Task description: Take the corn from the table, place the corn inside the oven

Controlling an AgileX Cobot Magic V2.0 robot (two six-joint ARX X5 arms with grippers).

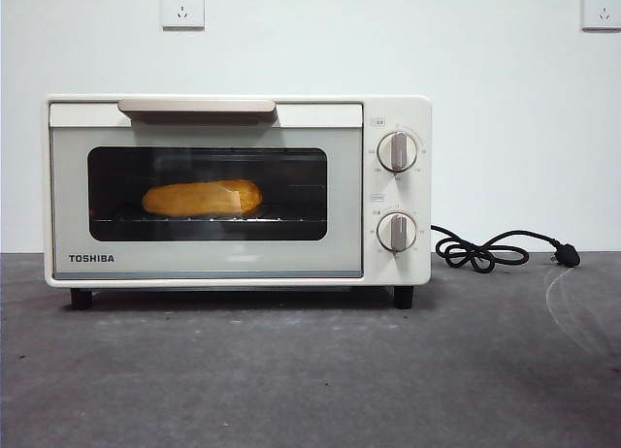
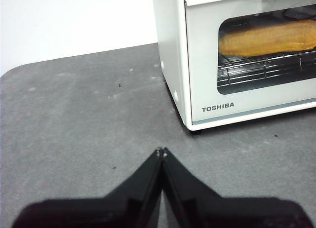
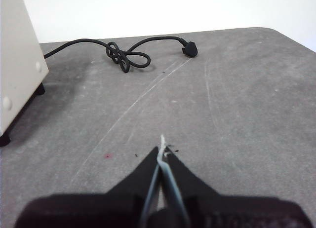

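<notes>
Yellow corn (image 1: 202,198) lies inside the oven (image 1: 388,191); both claws closed, hovering apart.

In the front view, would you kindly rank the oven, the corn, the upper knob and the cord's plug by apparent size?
Largest to smallest:
1. oven
2. corn
3. upper knob
4. plug

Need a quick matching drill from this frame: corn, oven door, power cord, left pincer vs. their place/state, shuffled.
1. corn
2. oven door
3. power cord
4. left pincer

a. shut, holding nothing, above the table
b. closed
c. on the wire rack
d. unplugged, coiled on the table beside the oven

Pairs: 1-c, 2-b, 3-d, 4-a
</notes>
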